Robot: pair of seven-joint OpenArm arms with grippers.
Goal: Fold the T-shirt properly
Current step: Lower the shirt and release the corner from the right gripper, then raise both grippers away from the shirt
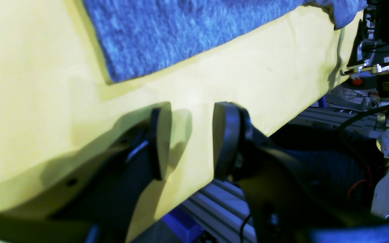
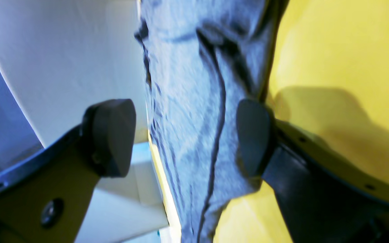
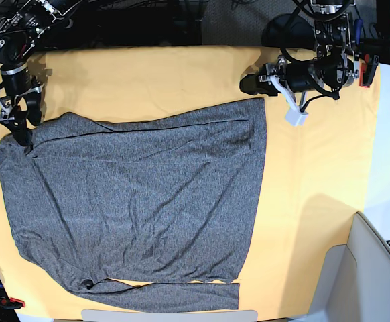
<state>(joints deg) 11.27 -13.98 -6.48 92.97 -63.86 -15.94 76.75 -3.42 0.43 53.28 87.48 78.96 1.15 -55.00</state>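
two sets of jaws are in view, both parted and neither clasping anything. the left gripper hangs above bare yellow cloth near the bench edge, its flat dark oval pads spread with only smooth cloth showing between them. beyond those jaws lies a straight-edged corner of the t-shirt, apart from the pads; its knit looks fuzzy and heathered, grey with a bluish cast in this view. past the cloth's edge sit ribbed aluminium rails and dark motor housings.

the right gripper stands wide, its rounded matte pads set on tan plates with dark screws. between these jaws runs a rumpled strip of the t-shirt, soft and creased, with a dark seam line trailing down it; the far pad shows at the fabric's edge, whether against it or clear of it is unclear, while the near pad stands off over a pale white surface. nothing is pinched.

from the base view the t-shirt is spread almost flat over the yellow cloth, a broad charcoal sheet with shallow wrinkles, a straight hem on the side toward the left gripper and a long narrow sleeve lying along the bottom edge. the right gripper sits at the shirt's upper corner, on the opposite side, its height over the fabric unclear. the left gripper rests just beyond the hem's top corner, over cloth alone. a pale rounded bin wall curves at the bench's lower corner.
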